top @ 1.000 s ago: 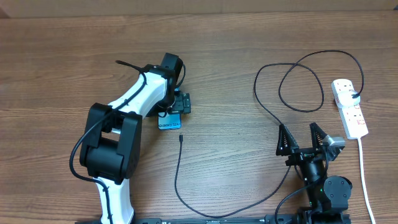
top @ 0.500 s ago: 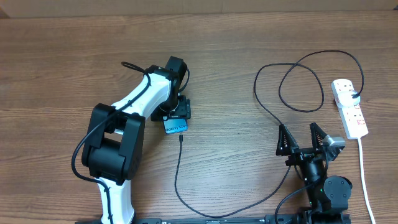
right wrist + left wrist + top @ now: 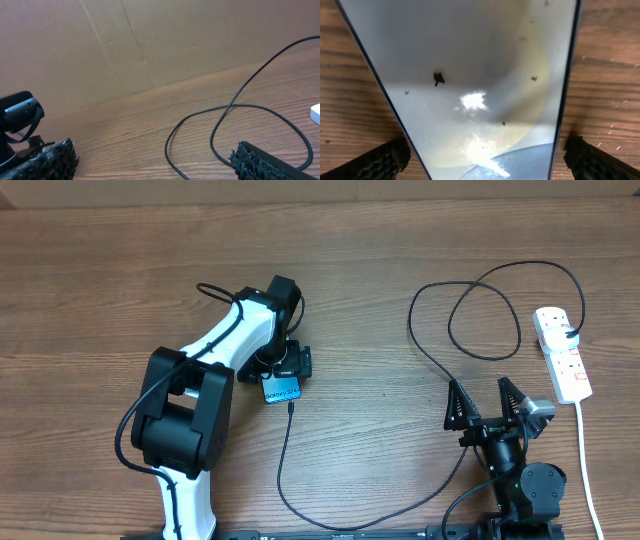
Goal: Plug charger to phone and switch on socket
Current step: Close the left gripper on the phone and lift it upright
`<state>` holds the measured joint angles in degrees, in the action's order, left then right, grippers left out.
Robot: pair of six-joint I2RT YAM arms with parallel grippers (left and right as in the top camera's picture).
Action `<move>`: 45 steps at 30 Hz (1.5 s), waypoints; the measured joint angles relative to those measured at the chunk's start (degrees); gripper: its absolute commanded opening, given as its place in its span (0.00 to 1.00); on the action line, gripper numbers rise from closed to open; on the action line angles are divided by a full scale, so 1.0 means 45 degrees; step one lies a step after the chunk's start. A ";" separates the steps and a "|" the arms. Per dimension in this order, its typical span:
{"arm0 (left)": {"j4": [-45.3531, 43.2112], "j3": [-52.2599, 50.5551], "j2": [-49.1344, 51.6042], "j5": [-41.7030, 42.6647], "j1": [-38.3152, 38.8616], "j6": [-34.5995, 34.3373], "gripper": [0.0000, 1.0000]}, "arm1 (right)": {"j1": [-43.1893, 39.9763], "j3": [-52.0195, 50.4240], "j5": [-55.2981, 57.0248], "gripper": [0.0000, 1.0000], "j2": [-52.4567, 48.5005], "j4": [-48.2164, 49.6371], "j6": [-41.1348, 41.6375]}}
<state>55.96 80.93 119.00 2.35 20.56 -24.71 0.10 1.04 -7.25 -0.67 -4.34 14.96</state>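
Observation:
The phone [image 3: 283,389] lies on the wooden table under my left gripper [image 3: 285,364], only its blue end showing past the wrist. In the left wrist view its glossy screen [image 3: 480,75] fills the frame, and my left gripper [image 3: 485,161] stands open astride it, a black finger [image 3: 375,162] on each side. The charger's plug tip [image 3: 290,404] lies just in front of the phone's blue end. Its thin black cable [image 3: 283,465] runs forward, across to the right and up in loops [image 3: 220,117] to the white socket [image 3: 562,355]. My right gripper [image 3: 487,408] is open and empty.
A white cord [image 3: 587,470] runs from the socket toward the table's front edge at the far right. The cable loops [image 3: 480,310] lie between my right arm and the back of the table. A brown cardboard wall [image 3: 150,40] stands behind the table.
My left gripper has moved toward the front, and the phone has shifted with it, bringing its blue end close to the plug tip. The right arm has not moved.

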 measured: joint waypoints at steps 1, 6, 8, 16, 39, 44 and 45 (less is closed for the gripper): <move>-0.0194 0.0000 -0.0005 -0.0068 0.0005 -0.0044 1.00 | 0.0000 0.0000 -0.0005 1.00 0.0000 0.0000 0.0000; -0.0879 0.0000 -0.0029 -0.0374 0.0024 -0.0112 1.00 | 0.0000 0.0000 0.0000 1.00 0.0000 0.0000 0.0010; -0.0996 0.0000 -0.0029 -0.0427 0.0019 -0.0112 1.00 | 0.0000 0.0000 0.0005 1.00 0.0000 -0.0005 0.0000; -0.0933 0.0019 -0.0029 -0.0432 0.0019 -0.0151 1.00 | 0.0000 0.0000 0.0000 1.00 0.0000 0.0000 0.0000; -0.1069 0.0049 -0.0024 -0.0491 0.0019 -0.1258 1.00 | 0.0000 0.0000 0.0000 1.00 0.0000 0.0000 0.0005; -0.1161 0.0044 -0.0024 -0.0515 0.0019 -0.1535 1.00 | 0.0000 0.0000 -0.0005 1.00 -0.0005 -0.0010 0.0005; -0.1195 0.0034 -0.0024 -0.0520 0.0019 -0.1583 1.00 | 0.0000 0.0000 0.0000 1.00 0.0000 0.0000 0.0005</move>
<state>50.59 81.08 118.89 0.01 20.64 -31.83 0.10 1.04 -7.25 -0.67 -4.34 14.98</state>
